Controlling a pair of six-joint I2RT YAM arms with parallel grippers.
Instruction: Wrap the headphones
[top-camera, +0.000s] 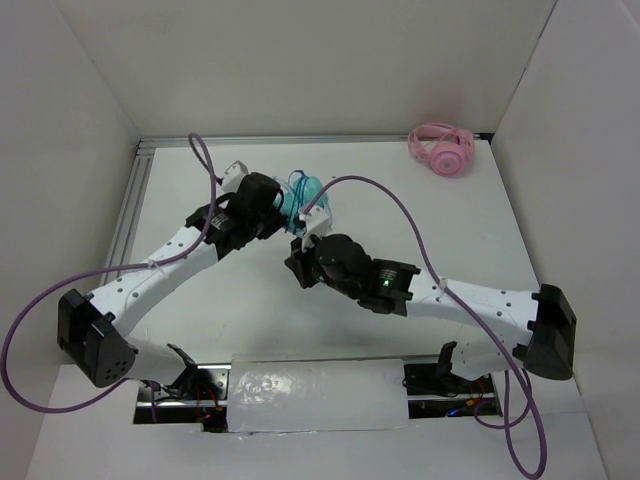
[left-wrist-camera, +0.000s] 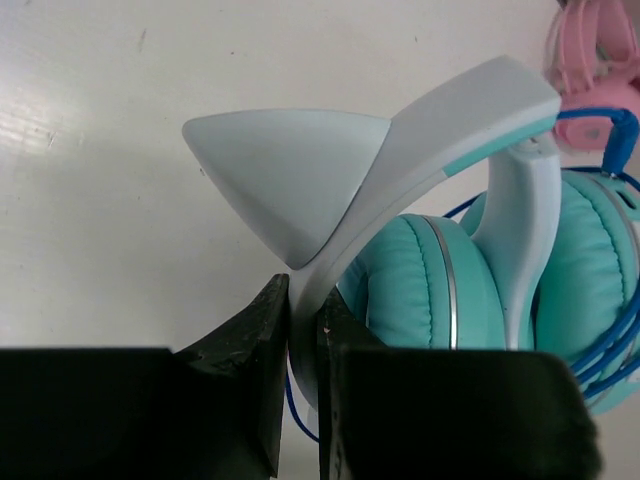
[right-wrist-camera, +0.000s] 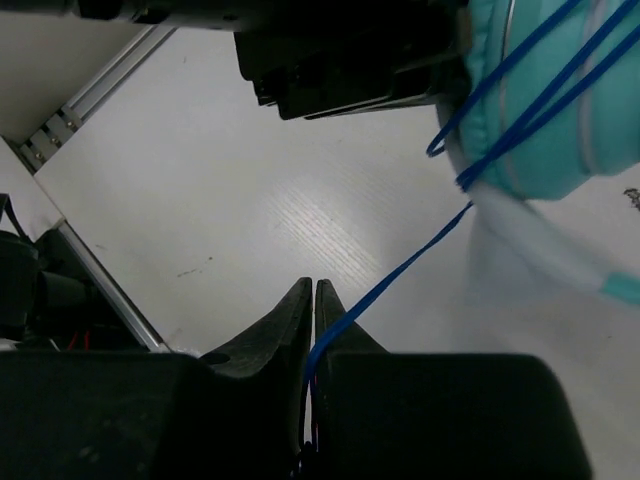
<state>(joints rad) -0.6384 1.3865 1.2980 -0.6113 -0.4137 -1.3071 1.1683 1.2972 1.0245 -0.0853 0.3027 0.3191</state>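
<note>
- Left wrist view: left gripper (left-wrist-camera: 303, 305), lower centre, is clamped on the white-grey plastic band (left-wrist-camera: 500, 95) of the teal round-cupped headphones (left-wrist-camera: 405, 285).
- At lower centre of the right wrist view, right gripper (right-wrist-camera: 313, 298) pinches the thin blue cable (right-wrist-camera: 400, 272); hold it taut while looping.

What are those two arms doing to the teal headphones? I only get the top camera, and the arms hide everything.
Observer: The left wrist camera shows the left end effector shut on the white-grey band of the headphones, just below a pointed cat ear.
Operator: And the other arm?
Observer: Its wrist camera shows the right end effector pinching the thin blue cable, which runs straight up to the headphones.
Operator: Is any cable wrapped yet?
Observer: Yes, several blue strands already cross the teal ear cups.
</note>
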